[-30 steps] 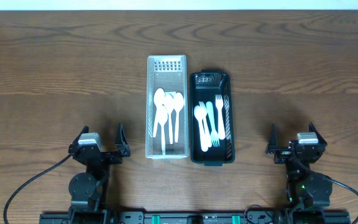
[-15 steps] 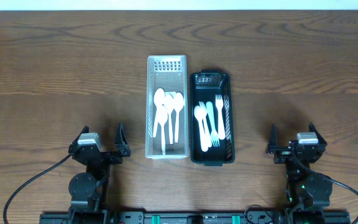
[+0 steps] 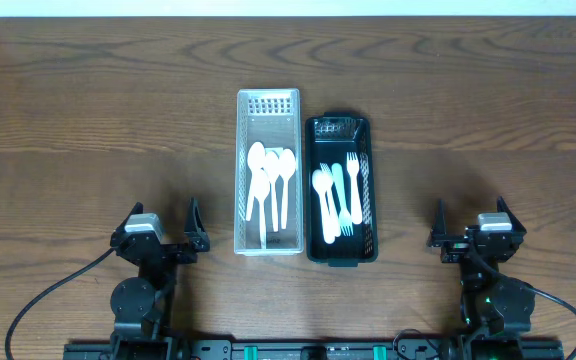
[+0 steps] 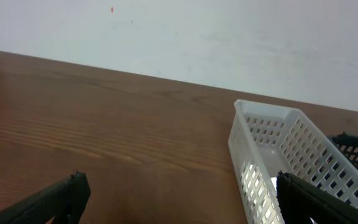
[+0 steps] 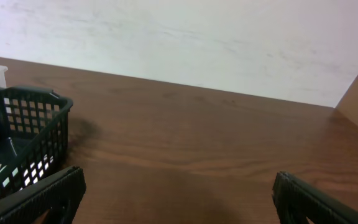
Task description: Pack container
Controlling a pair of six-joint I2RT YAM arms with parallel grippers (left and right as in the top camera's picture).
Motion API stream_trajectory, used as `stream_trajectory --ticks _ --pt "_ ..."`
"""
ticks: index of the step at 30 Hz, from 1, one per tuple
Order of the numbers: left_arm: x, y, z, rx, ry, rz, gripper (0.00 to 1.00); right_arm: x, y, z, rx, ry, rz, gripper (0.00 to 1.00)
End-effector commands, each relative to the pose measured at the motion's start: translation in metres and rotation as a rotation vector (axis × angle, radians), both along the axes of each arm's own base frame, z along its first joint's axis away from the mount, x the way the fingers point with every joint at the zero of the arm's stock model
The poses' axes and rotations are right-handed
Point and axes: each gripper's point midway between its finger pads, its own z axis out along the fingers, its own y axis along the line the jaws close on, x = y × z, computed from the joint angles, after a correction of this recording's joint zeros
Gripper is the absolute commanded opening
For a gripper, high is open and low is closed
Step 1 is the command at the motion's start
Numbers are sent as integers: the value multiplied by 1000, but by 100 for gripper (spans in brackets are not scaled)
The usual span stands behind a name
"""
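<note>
A white slotted basket (image 3: 242, 150) stands at the table's middle and holds four white spoons (image 3: 270, 178). A black basket (image 3: 311, 180) touches its right side and holds several white forks (image 3: 339, 197). My left gripper (image 3: 160, 226) is open and empty, near the front edge to the left of the white basket (image 4: 253, 155). My right gripper (image 3: 471, 224) is open and empty, near the front edge to the right of the black basket (image 5: 23, 134). My right fingertips frame bare wood in the wrist views (image 4: 179, 199) (image 5: 179, 196), my left ones wood and part of the white basket.
The wooden table (image 3: 88, 110) runs wide on both sides of the baskets. A pale wall (image 4: 197, 37) stands behind its far edge. Cables trail from both grippers at the front edge.
</note>
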Motion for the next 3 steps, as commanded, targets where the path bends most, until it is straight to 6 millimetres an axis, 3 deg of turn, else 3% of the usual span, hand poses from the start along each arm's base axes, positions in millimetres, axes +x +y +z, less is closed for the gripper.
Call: stream_trajectory --ticks 1,3 --pt "-1 0 -18 -1 54 1 98 0 2 -1 -12 -1 5 99" --pt "-1 0 -18 -1 54 1 98 0 2 -1 -12 -1 5 99"
